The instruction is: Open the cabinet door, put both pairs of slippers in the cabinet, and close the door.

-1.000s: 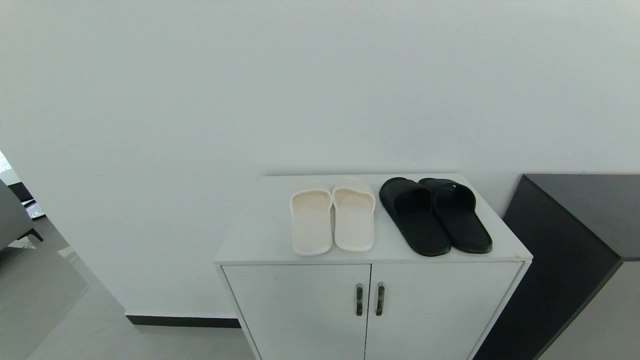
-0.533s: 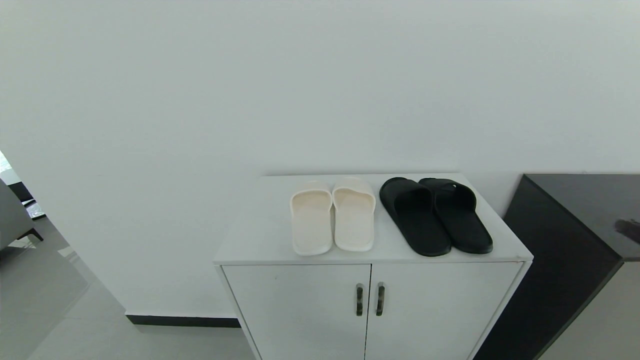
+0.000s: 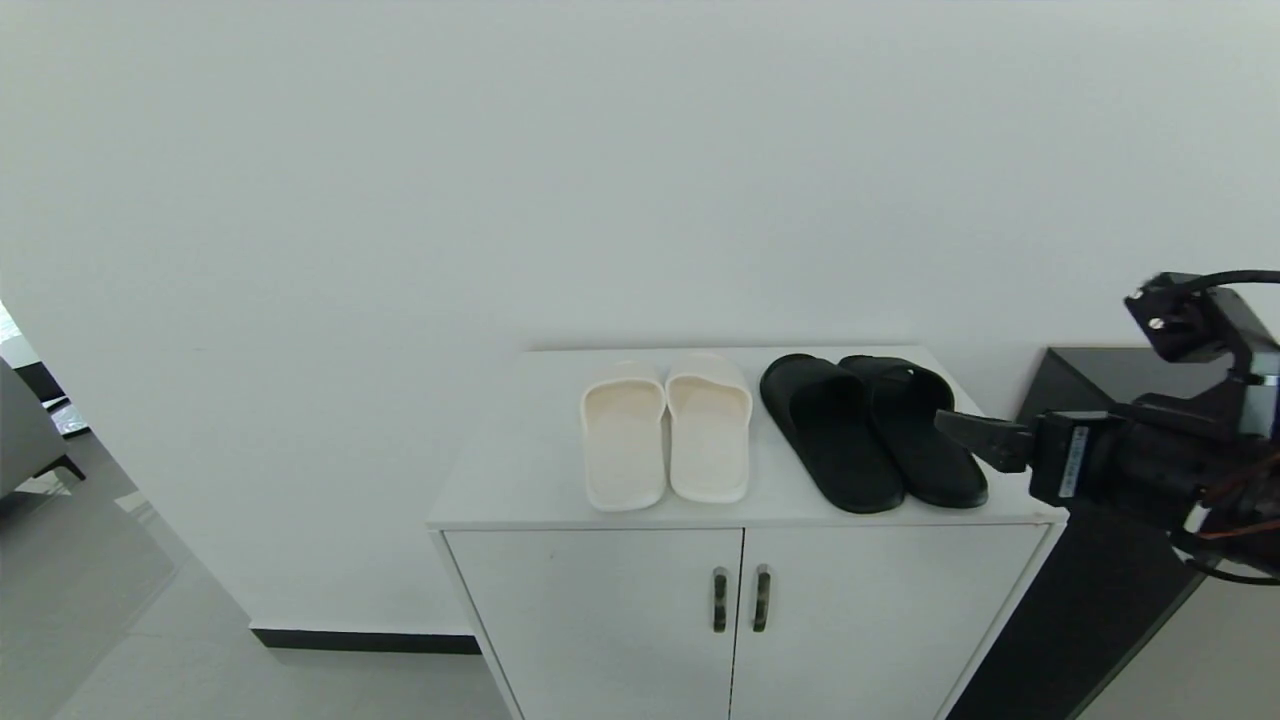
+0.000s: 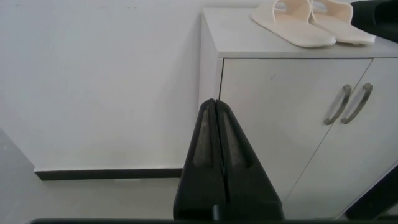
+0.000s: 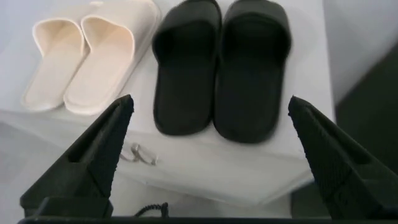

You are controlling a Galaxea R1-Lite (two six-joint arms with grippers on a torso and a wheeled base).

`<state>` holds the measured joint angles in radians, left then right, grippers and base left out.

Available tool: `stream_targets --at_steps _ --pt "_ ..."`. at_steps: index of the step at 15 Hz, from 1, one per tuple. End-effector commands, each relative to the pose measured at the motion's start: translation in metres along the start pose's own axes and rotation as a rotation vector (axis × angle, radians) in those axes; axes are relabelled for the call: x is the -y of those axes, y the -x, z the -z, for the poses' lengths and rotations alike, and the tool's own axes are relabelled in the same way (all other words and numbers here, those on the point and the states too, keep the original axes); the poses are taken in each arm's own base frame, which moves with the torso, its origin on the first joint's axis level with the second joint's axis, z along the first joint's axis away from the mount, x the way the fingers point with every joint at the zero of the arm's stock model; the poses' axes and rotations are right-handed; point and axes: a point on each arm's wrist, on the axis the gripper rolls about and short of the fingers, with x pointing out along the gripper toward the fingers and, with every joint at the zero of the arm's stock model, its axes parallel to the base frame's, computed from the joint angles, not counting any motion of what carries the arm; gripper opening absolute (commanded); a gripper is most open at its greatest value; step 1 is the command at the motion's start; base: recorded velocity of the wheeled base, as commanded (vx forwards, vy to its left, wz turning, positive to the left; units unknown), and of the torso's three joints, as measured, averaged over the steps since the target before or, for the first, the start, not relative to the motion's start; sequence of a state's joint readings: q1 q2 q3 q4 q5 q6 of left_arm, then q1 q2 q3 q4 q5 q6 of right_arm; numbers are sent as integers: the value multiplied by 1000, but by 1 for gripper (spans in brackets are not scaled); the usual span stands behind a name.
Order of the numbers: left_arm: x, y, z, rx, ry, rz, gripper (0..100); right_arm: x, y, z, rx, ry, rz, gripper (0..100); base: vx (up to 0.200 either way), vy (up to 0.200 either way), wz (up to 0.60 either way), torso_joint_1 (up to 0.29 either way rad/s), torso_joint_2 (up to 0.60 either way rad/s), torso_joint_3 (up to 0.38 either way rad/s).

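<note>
A white two-door cabinet (image 3: 600, 610) stands against the wall, both doors closed, with two dark handles (image 3: 739, 598) at the centre. On its top lie a white pair of slippers (image 3: 665, 432) and, to their right, a black pair (image 3: 868, 430). My right gripper (image 3: 960, 428) hovers at the cabinet's right edge, just beside the black pair's heel end. In the right wrist view that gripper (image 5: 210, 101) is open wide, with the black slippers (image 5: 221, 68) beyond it. My left gripper (image 4: 215, 104) is shut and empty, held low in front of the cabinet's left door (image 4: 280, 124).
A black glossy unit (image 3: 1090, 600) stands close against the cabinet's right side, under my right arm. The white wall runs behind everything. Open grey floor (image 3: 120, 650) spreads to the left, with a grey chair (image 3: 20, 440) at the far left edge.
My right arm has come into the head view from the right and now reaches the cabinet's right edge by the black slippers. Slippers and doors have not moved.
</note>
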<state>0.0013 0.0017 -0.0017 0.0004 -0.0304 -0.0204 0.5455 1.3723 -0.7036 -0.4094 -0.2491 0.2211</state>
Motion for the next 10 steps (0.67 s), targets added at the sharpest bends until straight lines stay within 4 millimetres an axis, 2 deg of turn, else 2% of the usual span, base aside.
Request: stream_targets --at_steps 1,4,10 --pt "0 0 0 0 0 0 0 -8 -49 21 -33 19 41 100 0 0 0 0 0 0" --pt "0 0 0 0 0 0 0 -13 -86 36 -21 56 110 100 0 0 0 0 0 0" --pt "0 0 0 -1 0 0 0 -24 -135 41 -23 72 144 100 0 0 0 0 0 0"
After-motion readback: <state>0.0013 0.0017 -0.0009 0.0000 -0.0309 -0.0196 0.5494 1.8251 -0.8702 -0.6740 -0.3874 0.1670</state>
